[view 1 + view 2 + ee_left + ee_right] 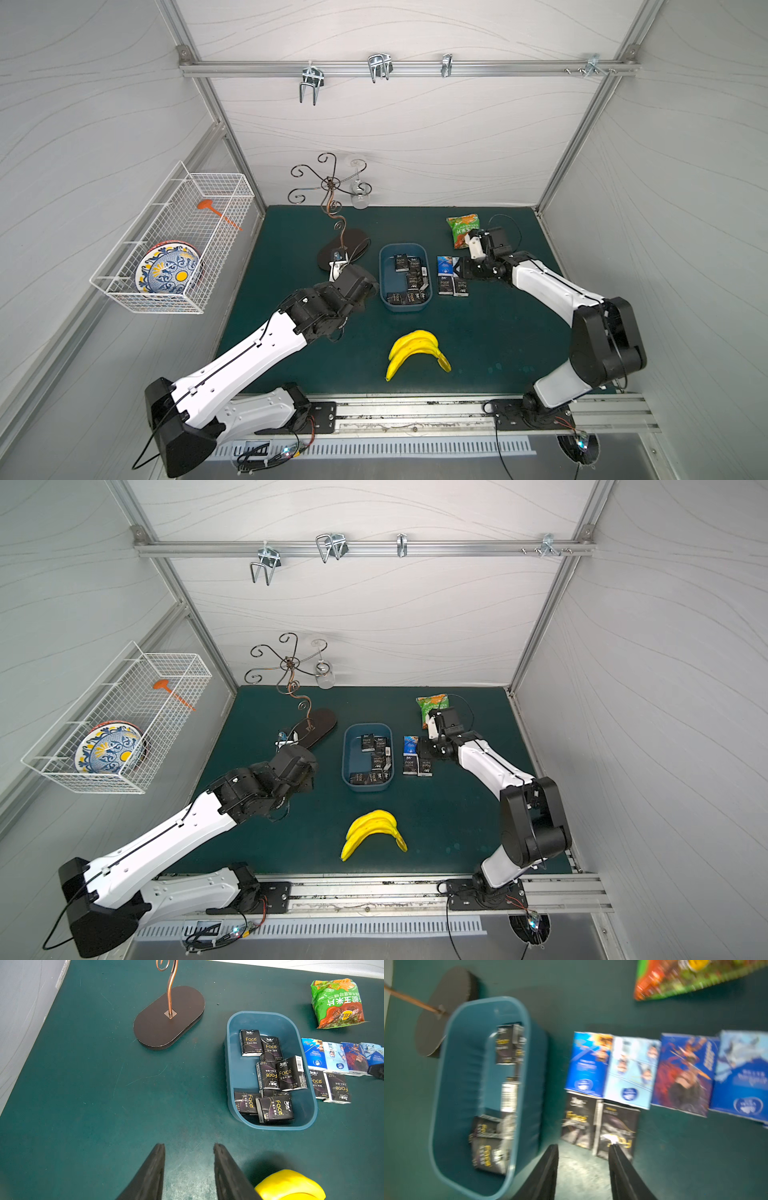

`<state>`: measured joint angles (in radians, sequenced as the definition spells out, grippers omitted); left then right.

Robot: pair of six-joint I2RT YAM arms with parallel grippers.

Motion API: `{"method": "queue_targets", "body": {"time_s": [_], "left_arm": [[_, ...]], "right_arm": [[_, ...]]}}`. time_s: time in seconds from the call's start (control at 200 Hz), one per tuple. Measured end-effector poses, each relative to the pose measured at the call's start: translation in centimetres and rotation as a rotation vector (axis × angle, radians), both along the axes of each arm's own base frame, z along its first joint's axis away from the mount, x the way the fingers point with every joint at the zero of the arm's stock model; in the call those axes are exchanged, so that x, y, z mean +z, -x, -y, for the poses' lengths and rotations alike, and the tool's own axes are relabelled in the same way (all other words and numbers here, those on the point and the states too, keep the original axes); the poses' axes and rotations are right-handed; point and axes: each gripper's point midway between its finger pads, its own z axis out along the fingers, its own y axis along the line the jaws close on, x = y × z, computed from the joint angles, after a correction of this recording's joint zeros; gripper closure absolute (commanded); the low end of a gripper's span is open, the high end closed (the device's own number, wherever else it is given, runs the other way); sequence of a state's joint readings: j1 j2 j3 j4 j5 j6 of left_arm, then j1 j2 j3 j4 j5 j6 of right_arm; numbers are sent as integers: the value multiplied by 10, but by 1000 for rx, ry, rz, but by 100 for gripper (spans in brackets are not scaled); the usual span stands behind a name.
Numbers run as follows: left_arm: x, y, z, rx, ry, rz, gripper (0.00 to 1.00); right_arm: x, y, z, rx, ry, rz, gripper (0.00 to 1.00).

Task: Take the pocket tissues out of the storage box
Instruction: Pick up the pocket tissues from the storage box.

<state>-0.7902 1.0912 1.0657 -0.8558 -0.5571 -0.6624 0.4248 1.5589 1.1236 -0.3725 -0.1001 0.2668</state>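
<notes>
The blue-grey storage box (388, 272) (352, 754) (233, 1057) (454, 1084) sits mid-table with several black pocket tissues (411, 274) (376, 756) (272, 1076) inside. More pocket tissues, blue printed ones and two black ones, lie in rows on the mat just right of it (445, 278) (411, 758) (332, 1064) (633, 1072). My right gripper (584, 1147) (460, 269) hovers over these rows, open and empty, one fingertip above a black pack. My left gripper (189, 1147) hangs left of the box over bare mat, jaws apart, holding nothing.
A yellow banana bunch (415, 347) lies in front of the box. A green-orange snack bag (461, 226) lies behind the right gripper. A scrolled metal stand (345, 249) with a hanging glass (359, 195) stands back left. A wire basket (174, 241) hangs on the left wall.
</notes>
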Motion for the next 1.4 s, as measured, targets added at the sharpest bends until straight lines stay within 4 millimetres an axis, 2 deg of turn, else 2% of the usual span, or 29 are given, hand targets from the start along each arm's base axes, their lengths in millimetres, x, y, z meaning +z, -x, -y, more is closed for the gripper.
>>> {"method": "queue_targets", "body": {"time_s": [0.13,0.23,0.33,0.415,0.555,0.645,0.8,1.086,1.186,1.331,1.401], "left_arm": [[-2,0,1,2,-1,-5,57],[-4,0,2,-3,2,-15,57],[-4,0,3,-4,6,-18,57],[-4,0,3,-3,7,-18,57],[-4,2,2,-1,10,-16,57],[-3,2,1,-1,14,-12,57],[-3,3,0,-1,16,-11,57],[-5,4,0,0,13,-14,57],[-5,4,0,0,13,-14,57],[-5,4,0,0,13,-14,57],[-5,4,0,0,13,-14,57]], "right_arm": [[41,5,-61,110,19,114,50],[56,-2,-104,157,31,168,49],[44,-21,-134,167,66,167,49],[16,-40,-149,157,124,136,48],[-35,-54,-156,140,222,72,45],[-54,-58,-157,131,263,51,45],[-66,-69,-164,114,278,47,44],[-97,-75,-169,100,305,5,42],[-95,-76,-172,101,303,7,47],[-97,-76,-174,96,295,2,68],[-97,-77,-175,98,291,4,72]]}}
